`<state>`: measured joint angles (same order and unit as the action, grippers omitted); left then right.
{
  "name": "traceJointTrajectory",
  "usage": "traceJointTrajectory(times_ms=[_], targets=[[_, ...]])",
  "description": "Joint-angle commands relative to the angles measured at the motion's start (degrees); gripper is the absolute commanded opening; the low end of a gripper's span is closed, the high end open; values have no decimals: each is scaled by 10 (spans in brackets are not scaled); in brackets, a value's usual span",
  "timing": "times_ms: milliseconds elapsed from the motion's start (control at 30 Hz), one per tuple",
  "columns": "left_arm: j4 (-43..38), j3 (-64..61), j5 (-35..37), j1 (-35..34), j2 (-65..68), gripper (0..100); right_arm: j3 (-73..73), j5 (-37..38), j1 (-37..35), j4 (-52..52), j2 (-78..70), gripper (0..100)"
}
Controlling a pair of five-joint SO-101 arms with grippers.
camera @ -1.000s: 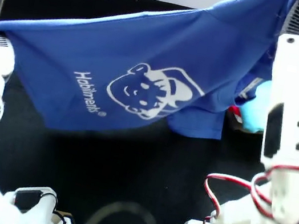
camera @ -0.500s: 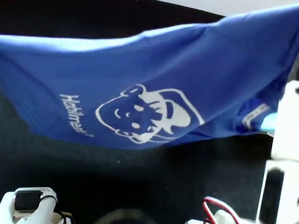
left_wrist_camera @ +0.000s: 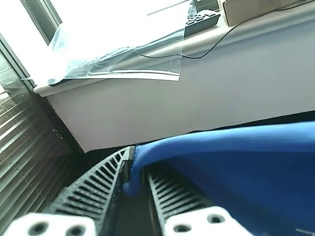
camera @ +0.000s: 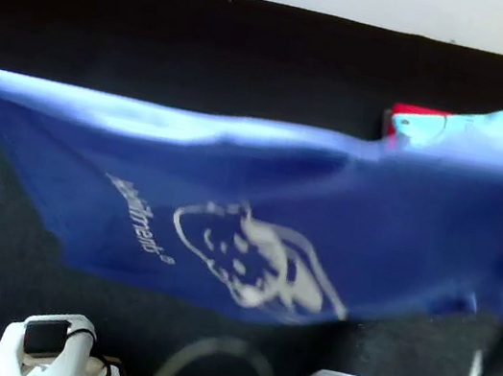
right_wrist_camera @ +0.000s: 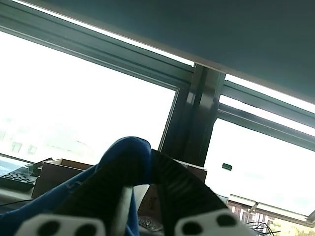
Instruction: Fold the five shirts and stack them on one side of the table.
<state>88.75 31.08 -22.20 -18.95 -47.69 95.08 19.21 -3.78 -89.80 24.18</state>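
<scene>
I find the blue shirt [camera: 259, 199] held up over the table [camera: 209, 44], stretched taut with its long axis running from one arm to the other. The left gripper [left_wrist_camera: 135, 169] pinches one upper corner and the right gripper [right_wrist_camera: 145, 162] the other. What appears to be a light-blue shirt [camera: 463, 123] lies at the table's far right edge, nearer the right arm.

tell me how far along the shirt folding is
Done, perhaps: a light blue shirt and a red garment lie piled at the far right of the table. In hand: the blue shirt hangs stretched, unfolded, between both arms' shut jaws. Left: folding and stacking it, at least.
</scene>
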Motion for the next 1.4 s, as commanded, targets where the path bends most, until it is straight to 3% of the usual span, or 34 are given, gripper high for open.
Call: traceJointTrajectory(times_ms=[0,233,467,600,800,900,1067,1367], targets=[[4,3,2,-5,-16,10,0,-6,-3,-2,5,6],[12,-39,-1,-40,-16,10,-143,-9,-4,23,4,6],[-62,-170,-28,-126,83,10,-466,-6,-67,142,3,6],[-114,-189,-26,-124,166,10,-686,-6,-98,264,2,6],[-193,-184,-28,-64,317,10,-933,-8,-124,474,-36,6],[-241,-167,-29,-49,394,10,-924,-9,-126,502,-103,6],[-268,-60,-29,-47,516,10,-775,-10,-124,495,-239,6],[-266,116,-29,-48,694,10,-480,-10,-126,385,-480,6]])
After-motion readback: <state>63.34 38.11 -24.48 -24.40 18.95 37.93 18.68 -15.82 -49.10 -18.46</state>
